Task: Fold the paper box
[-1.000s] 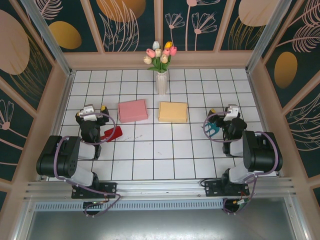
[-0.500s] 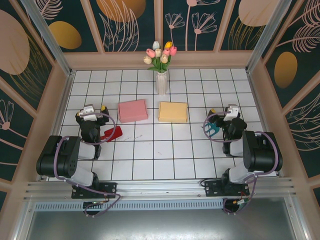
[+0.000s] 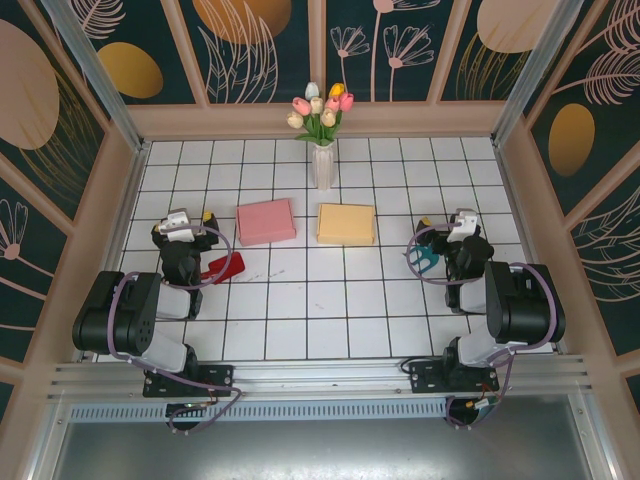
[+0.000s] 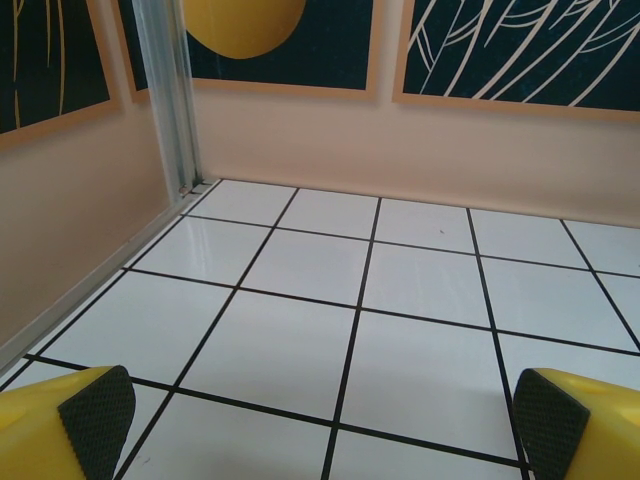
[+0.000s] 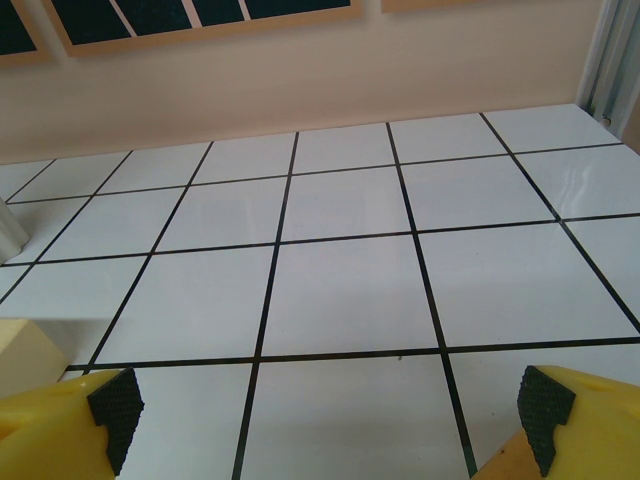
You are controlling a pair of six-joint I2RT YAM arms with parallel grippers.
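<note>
Two flat paper boxes lie on the white tiled table [image 3: 330, 300]: a pink box [image 3: 265, 221] left of centre and a yellow box [image 3: 346, 224] to its right. My left gripper [image 3: 185, 222] is held up above the table's left side, left of the pink box and apart from it. In the left wrist view the left gripper [image 4: 325, 425] is open, with bare tile between its yellow fingers [image 4: 95, 415]. My right gripper [image 3: 448, 224] sits at the right, apart from the yellow box. In the right wrist view the right gripper [image 5: 330, 415] is also open and holds nothing. A corner of the yellow box [image 5: 25, 355] shows at the left edge there.
A white vase of tulips [image 3: 322, 160] stands at the back centre, just behind the two boxes. A red piece [image 3: 225, 267] lies by the left arm and a teal piece [image 3: 422, 258] by the right arm. Peach walls enclose the table on three sides.
</note>
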